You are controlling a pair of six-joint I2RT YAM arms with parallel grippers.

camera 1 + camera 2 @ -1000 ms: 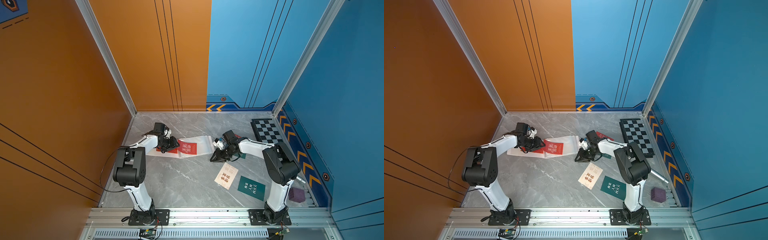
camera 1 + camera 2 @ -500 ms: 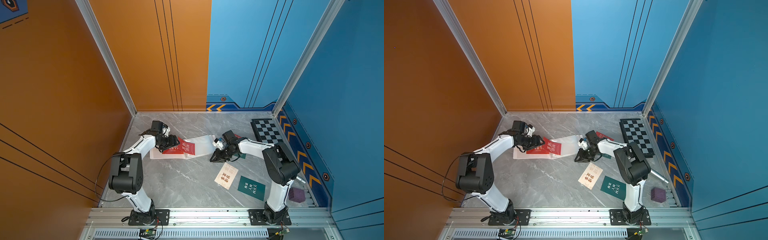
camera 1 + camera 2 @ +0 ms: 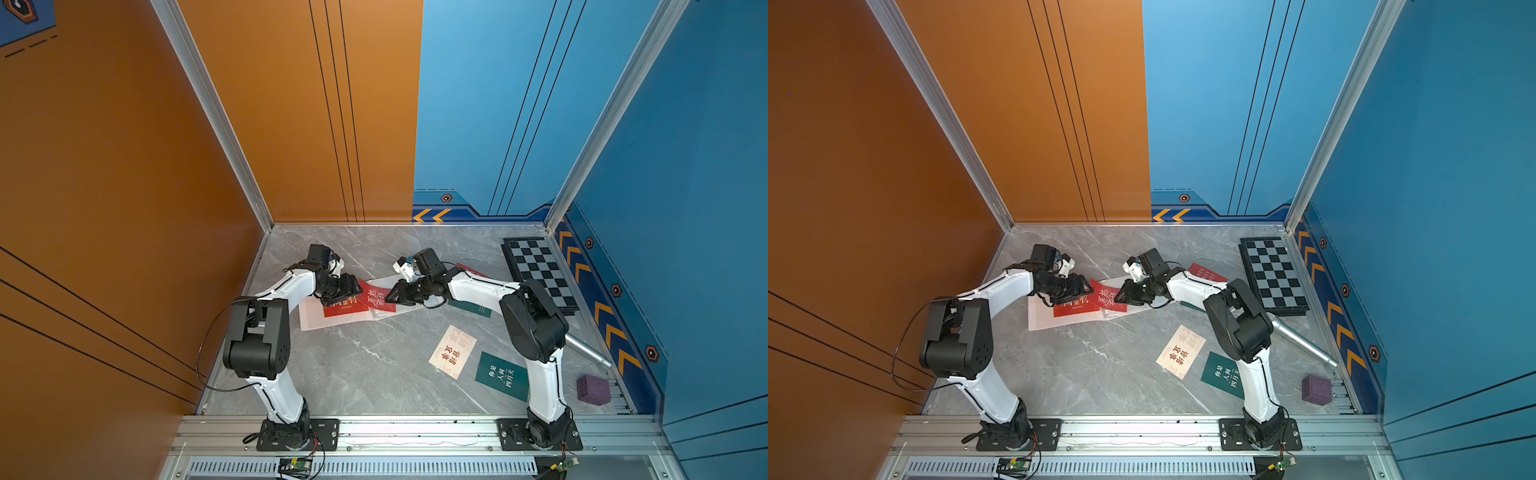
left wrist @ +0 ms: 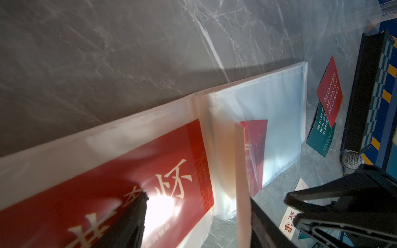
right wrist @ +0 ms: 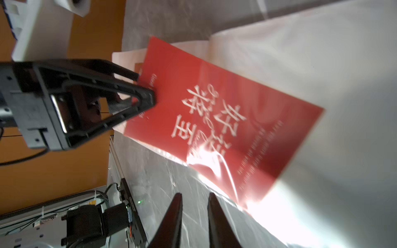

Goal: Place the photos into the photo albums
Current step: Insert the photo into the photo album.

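My left fingers (image 3: 354, 288) stand wide open around one end of the red card (image 5: 214, 118), at most brushing it. I judge this lets it slide freely into the clear sleeve (image 4: 268, 96). The card lies tilted over the album (image 3: 311, 318), on the page nearer my right arm, partly under the film. My right fingers (image 5: 195, 194) hover at the card's other end, only narrowly parted with nothing visibly held, probably to steady the sleeve. A second red card (image 4: 96, 171) already fills the album's other page.
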